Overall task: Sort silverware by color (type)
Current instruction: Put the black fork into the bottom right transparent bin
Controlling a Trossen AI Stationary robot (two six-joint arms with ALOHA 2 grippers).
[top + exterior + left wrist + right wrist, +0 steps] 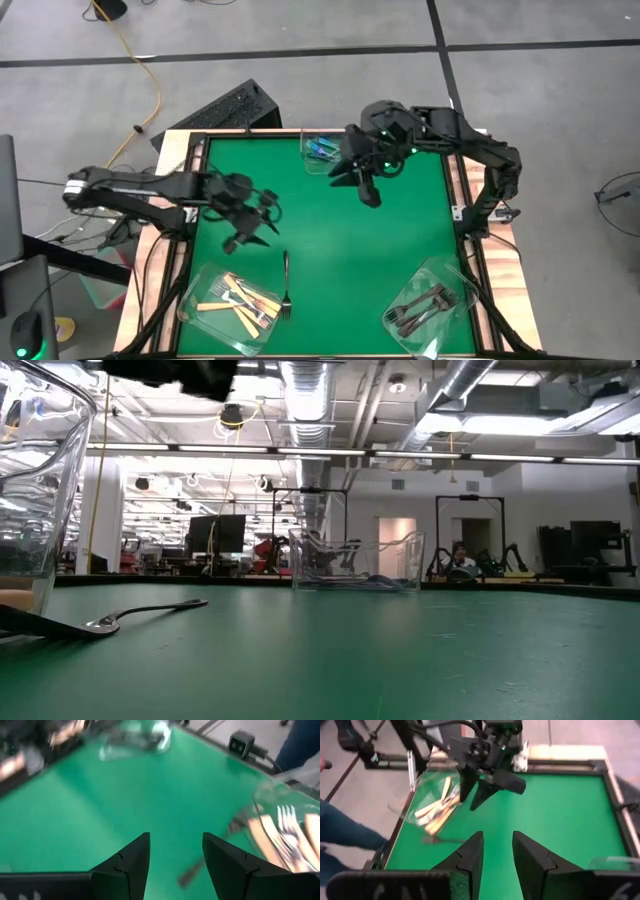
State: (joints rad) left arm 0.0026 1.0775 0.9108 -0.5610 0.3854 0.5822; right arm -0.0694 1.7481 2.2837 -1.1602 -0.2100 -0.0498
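A green table [380, 650] stretched level toward the far edge. On the near left, a dark metal fork [120, 617] lay on the cloth, its tines nearest and its slim handle running off to the right. Just left of it stood the clear wall of a plastic tub [45, 490], very close. Farther off, near the middle, stood another clear tub [355, 560] with something blue lying in its bottom. A dark arm part [175, 372] hung at the upper left.

Your left hand [250, 237] hangs with its fingers spread and holding nothing; your right hand [360, 185] reaches in opposite, fingers parted, also holding nothing.
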